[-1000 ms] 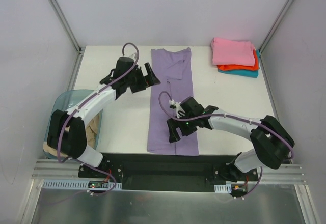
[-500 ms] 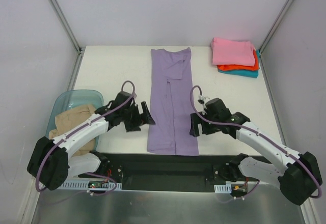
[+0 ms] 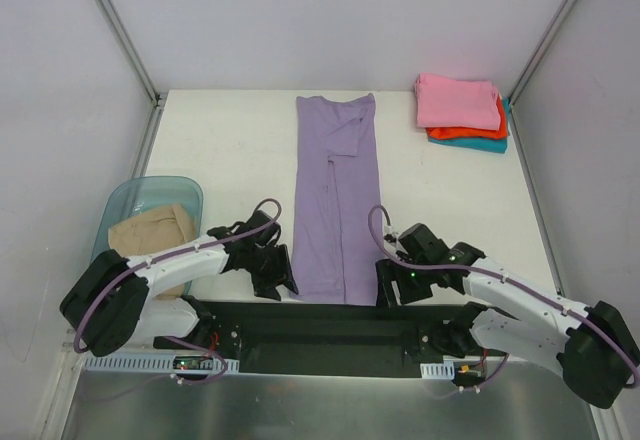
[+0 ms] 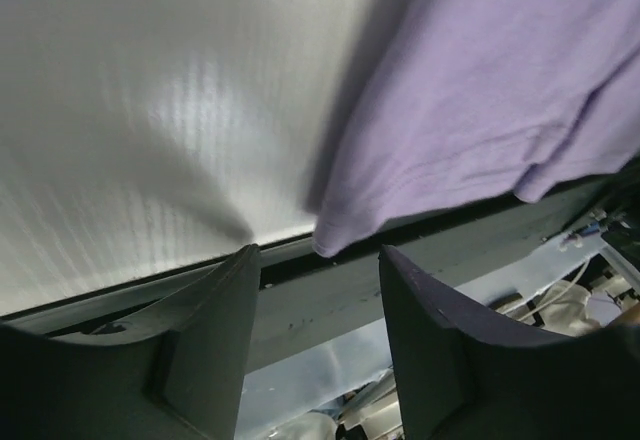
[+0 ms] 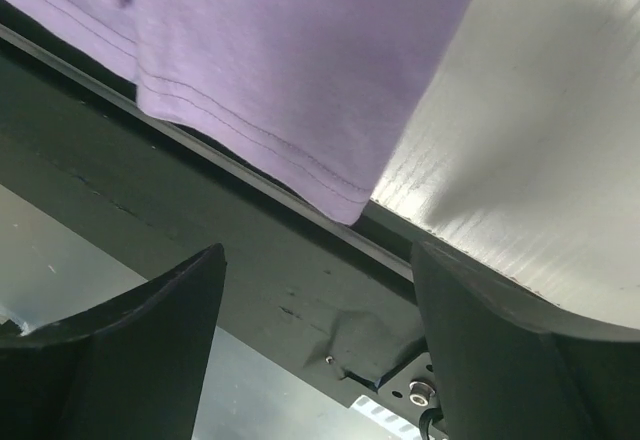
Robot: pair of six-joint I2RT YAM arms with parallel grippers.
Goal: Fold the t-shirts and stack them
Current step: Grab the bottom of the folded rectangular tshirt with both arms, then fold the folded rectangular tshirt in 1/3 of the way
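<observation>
Now, lavender t-shirt (image 3: 338, 200): lying flat as a long narrow strip down the middle of the table (image 3: 230, 150). The collar end is at the far edge, and the hem sits on the near edge, just lipping over it.
Left gripper (image 3: 277, 278): low at the near edge, beside the hem's left corner (image 4: 335, 242). Its fingers (image 4: 215, 340) are parted, the corner sits just ahead of the gap, and nothing is pinched.
Right gripper (image 3: 386, 286): mirrored at the hem's right corner (image 5: 345, 205), jaws spread wide, holding nothing.
Feel of the cloth: soft, light, limp cotton by the look of it. Expect it to sag and drape once lifted, with no stiffness to help.
Where to take hold: both hem corners together, pinching through every layer at the stitched edge so the strip rises level. Catching one layer would likely peel the fold open.
Way in: thin cloth lying flat is hard to get under, so the slight overhang at the near edge looks like the opening.
Others: pink shirt (image 3: 455, 100), orange-red shirt (image 3: 465, 132) and teal shirt (image 3: 482, 145) are stacked at the far right corner. The tan shirt (image 3: 150, 232) is in the bin (image 3: 130, 198), off the table's left edge.
</observation>
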